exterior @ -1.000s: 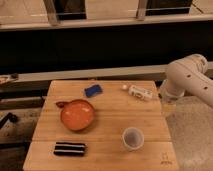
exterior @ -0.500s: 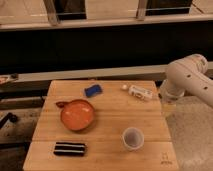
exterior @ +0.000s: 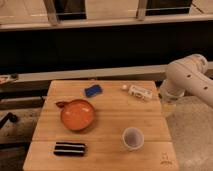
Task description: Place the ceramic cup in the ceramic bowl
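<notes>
Obs., L to R:

- Light wooden slatted table seen from above; all items lie on its top.
- Black flat rectangular pack with pale stripes noted at front-L corner, long side parallel to the front edge.
- Round orange ceramic bowl sits L of centre, upright, nothing seen inside. A small dark red bit is seen against its upper-L rim; what it is can't be told.
- Blue rectangular sponge lies behind the bowl, twd. the back edge, apart from it.
- White ceramic cup stands upright, mouth up, at front-R of table. It is well apart from the bowl, to the bowl's R and nearer the front edge. Not touched by anything.
- White bottle w/ printed label lies on its side at back-R, cap end pointing L.
- White robot arm is seen at R, off the table, its thick links bent beside the back-R corner.
- Gripper is taken to be the pale lower end of the arm, just beside the table's R edge, well apart from the cup. Whether it is wide, narrow or holding anything: can't be told.
</notes>
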`<action>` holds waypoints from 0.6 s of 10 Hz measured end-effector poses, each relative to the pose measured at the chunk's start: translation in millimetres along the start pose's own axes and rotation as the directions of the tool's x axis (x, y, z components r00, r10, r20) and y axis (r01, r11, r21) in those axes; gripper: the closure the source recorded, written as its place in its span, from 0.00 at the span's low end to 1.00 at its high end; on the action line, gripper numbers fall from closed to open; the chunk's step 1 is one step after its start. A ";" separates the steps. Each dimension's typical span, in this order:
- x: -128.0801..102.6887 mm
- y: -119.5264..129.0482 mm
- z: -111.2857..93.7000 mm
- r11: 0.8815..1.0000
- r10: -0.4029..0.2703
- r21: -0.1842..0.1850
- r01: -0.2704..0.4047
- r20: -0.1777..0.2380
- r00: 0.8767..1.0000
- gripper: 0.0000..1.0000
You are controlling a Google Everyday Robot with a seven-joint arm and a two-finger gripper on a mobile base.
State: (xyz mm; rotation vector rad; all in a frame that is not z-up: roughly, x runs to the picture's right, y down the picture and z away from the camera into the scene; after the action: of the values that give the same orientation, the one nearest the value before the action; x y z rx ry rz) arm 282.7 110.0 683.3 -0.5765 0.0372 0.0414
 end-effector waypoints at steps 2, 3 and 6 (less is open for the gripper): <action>-20.8 14.9 6.6 0.999 -0.034 0.001 0.034 0.018 0.999 0.20; -30.5 18.8 8.4 0.999 -0.045 0.001 0.045 0.025 0.999 0.20; -37.4 30.9 13.3 0.996 -0.084 -0.003 0.084 0.043 0.996 0.20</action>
State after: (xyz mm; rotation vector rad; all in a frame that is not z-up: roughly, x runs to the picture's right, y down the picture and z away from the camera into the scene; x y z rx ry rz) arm 244.2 142.0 679.4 -0.5811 -0.0283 -0.0277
